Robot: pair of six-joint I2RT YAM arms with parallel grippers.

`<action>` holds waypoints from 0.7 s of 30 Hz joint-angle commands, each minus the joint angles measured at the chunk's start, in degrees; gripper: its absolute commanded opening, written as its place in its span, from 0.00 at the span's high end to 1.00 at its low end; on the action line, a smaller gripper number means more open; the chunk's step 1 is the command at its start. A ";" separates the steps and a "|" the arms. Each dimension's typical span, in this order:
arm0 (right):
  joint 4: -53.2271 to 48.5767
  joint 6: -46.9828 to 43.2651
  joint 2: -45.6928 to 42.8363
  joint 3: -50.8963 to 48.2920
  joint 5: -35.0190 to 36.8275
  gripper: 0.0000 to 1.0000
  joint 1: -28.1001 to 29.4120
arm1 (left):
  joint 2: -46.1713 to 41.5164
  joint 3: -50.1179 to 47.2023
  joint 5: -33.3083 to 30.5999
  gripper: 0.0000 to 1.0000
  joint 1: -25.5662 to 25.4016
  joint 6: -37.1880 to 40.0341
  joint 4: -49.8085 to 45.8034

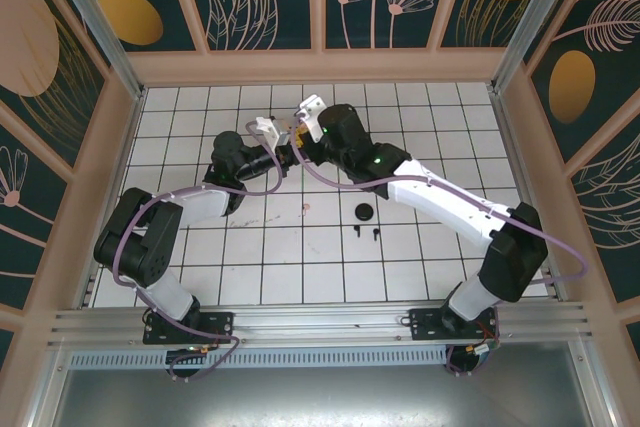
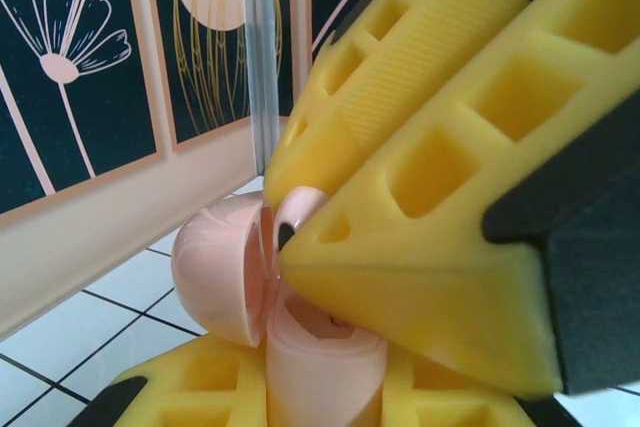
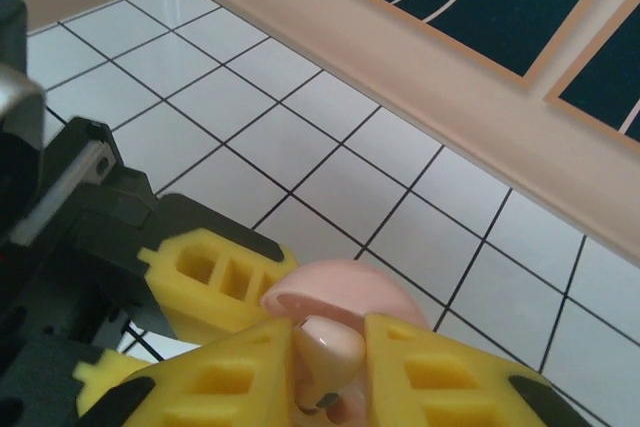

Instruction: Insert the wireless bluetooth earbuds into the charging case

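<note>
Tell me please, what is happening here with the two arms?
The left gripper is shut on an open pink charging case, held up above the table. The right gripper has a pink earbud between its fingers, right at the case's opening, so the bud looks about to go in. A black case and two black earbuds lie on the tiles, away from both grippers.

Charging case (image 2: 215, 267) was smooth, glossy pink plastic and caught highlights. Pink earbud (image 3: 325, 352) had the same glossy plastic finish. Gripper fingers (image 2: 430, 147) were matt yellow plastic, finely ribbed. Table (image 3: 330, 187) tiles looked smooth, with a slight sheen. Frame rail (image 1: 300, 322) was brushed metal.
</note>
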 commanded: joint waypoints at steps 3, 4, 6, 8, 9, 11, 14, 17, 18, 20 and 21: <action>-3.89 2.15 2.45 4.84 -0.34 0.72 1.61 | 0.45 1.72 0.37 1.00 -0.56 -0.80 3.21; -4.26 2.70 2.60 5.44 -0.33 0.70 1.61 | 0.45 1.67 0.24 1.00 -0.56 -0.82 3.15; -4.85 3.52 2.88 6.59 -0.04 0.67 1.61 | 0.60 1.67 0.26 1.00 -0.56 -0.80 3.25; -5.42 3.96 3.21 7.38 0.35 0.66 1.62 | 0.76 1.51 0.19 1.00 -0.56 -1.02 3.40; -5.62 4.20 3.23 7.71 0.65 0.66 1.61 | 0.76 1.58 0.21 1.00 -0.56 -1.15 3.42; -6.10 4.43 3.26 8.04 1.10 0.64 1.53 | 0.78 1.55 0.22 1.00 -0.56 -1.15 3.51; -6.75 5.25 2.89 8.64 2.33 0.60 1.22 | 0.68 1.37 -0.09 1.00 -0.56 -1.15 3.76; -7.41 7.01 2.09 9.54 2.04 0.54 0.19 | 0.70 1.37 -0.40 1.00 -0.51 -1.15 3.92; -7.52 7.73 1.81 9.83 1.78 0.52 -0.15 | 0.69 1.37 -0.38 1.00 -0.56 -1.15 3.96; -7.64 9.09 1.07 10.14 0.67 0.47 -1.08 | 0.75 1.30 -0.50 1.00 -0.56 -1.24 4.10; -7.74 9.75 0.66 10.34 0.14 0.45 -1.58 | 0.74 1.32 -0.52 1.00 -0.51 -1.25 4.18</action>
